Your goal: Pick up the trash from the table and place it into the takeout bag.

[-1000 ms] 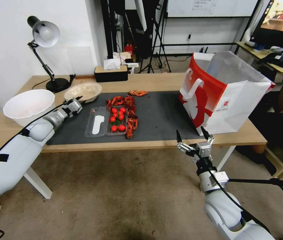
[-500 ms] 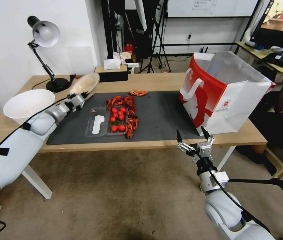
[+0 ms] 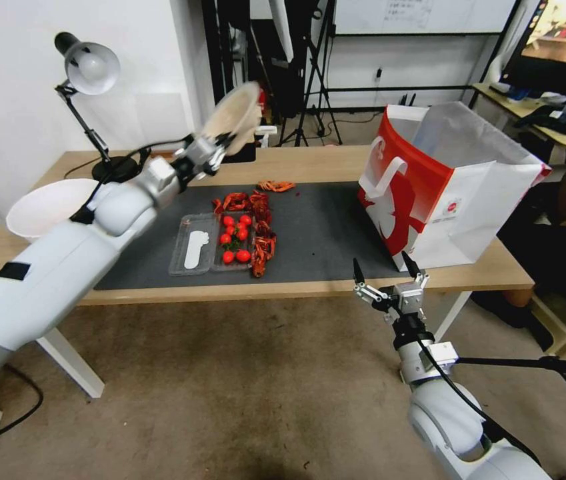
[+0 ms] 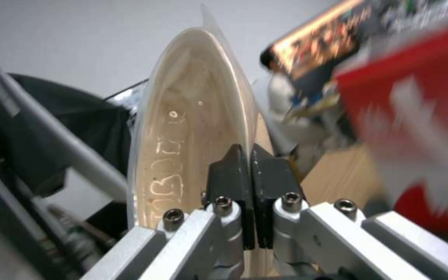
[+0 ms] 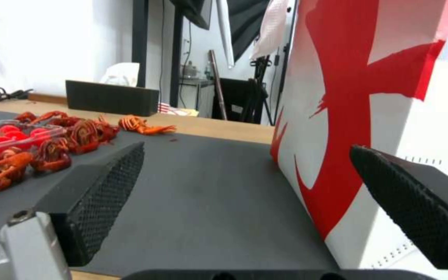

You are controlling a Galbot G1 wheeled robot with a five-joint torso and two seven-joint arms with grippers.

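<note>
The head camera looks forward and down from well back, taking in the whole table (image 3: 336,288), with the takeout bag (image 3: 443,193) at upper right of the frame. The left wrist camera sits close behind its tool (image 4: 250,155), facing the bag (image 4: 416,116). The right wrist camera looks low across the mat (image 5: 208,186), the bag (image 5: 379,109) close.

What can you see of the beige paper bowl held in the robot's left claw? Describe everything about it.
The beige paper bowl is shallow and round, with a thin rim and a pale, slightly glossy inside bearing faint marks. It looks like pressed paper. It is in the air above the far side of the table, tipped steeply on edge. The left claw pinches its rim between shut fingers. Nothing else touches it. The red-and-white takeout bag stands off to its right.
</note>
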